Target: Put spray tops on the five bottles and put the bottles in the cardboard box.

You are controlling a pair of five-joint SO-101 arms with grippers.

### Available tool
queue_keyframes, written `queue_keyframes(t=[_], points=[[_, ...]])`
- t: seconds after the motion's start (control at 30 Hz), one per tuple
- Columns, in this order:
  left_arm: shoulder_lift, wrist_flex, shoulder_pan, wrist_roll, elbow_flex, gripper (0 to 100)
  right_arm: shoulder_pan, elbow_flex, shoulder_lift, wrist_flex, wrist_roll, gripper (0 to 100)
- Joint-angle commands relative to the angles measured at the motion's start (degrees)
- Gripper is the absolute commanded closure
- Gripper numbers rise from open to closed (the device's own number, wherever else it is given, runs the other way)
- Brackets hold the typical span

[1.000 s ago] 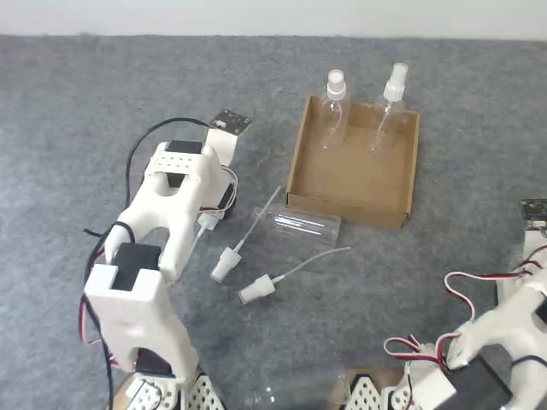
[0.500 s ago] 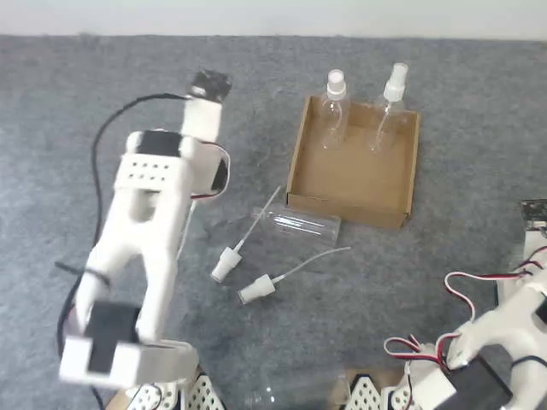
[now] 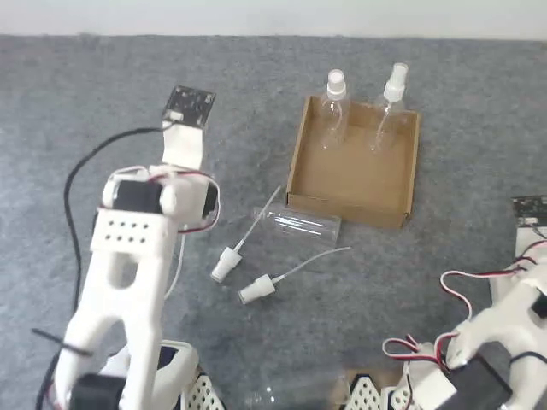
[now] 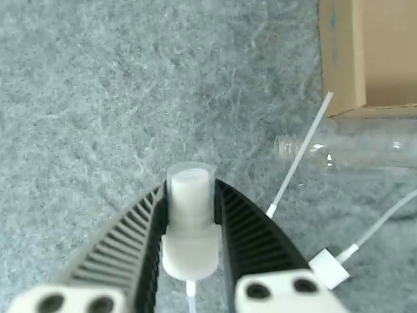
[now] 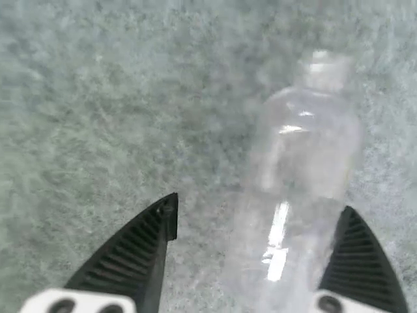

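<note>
Two arms stand at the grey table [image 3: 77, 94]: the left arm [image 3: 128, 282], and the right arm [image 3: 504, 333], which is cut off by the picture's edge. One box [image 3: 346, 207] lies beyond them. Two capped bottles [image 3: 335, 115] [image 3: 389, 107] stand upright in it against its far wall.

Two more bottles have bare necks. A lying bottle [image 3: 299, 225] rests just before the box's near wall. An edge bottle [image 3: 286, 395] is cut off at the near edge of the table and is hard to make out.

The right pincer [image 5: 259, 208] gapes wide and grips nothing. A bare-necked bottle [image 5: 306, 150] lies between its fingers; whether this is the edge bottle I cannot tell.

Three spray tops show. Two loose tops [image 3: 224, 263] [image 3: 256, 290] lie on the table near the lying bottle, each with its tube attached. The left pincer [image 4: 189, 192] is clamped on the third top [image 4: 190, 231].
</note>
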Motion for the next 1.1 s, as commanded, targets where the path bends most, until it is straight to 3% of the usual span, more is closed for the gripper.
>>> queue_keyframes(t=[0.0, 0.27, 0.5, 0.77, 1.07], points=[[-8.1, -2.5, 0.0, 1.5, 3.6, 99, -3.7, -8.1, -0.4, 6.0, -2.1, 67.5], [-13.6, -10.5, 0.2, 2.8, 14.0, 98, -6.2, -22.1, 0.2, 14.8, -6.8, 67.7], [-14.2, -10.5, 0.3, 2.7, 14.4, 98, -4.6, -32.9, 10.8, 19.5, -6.8, 67.8], [-13.9, -10.5, 0.4, 2.7, 14.4, 98, 2.6, -40.1, 26.0, 19.2, -2.7, 67.8], [-13.8, -10.5, 0.4, 2.8, 14.5, 98, 3.4, -49.2, 37.8, 19.1, -2.9, 67.8]])
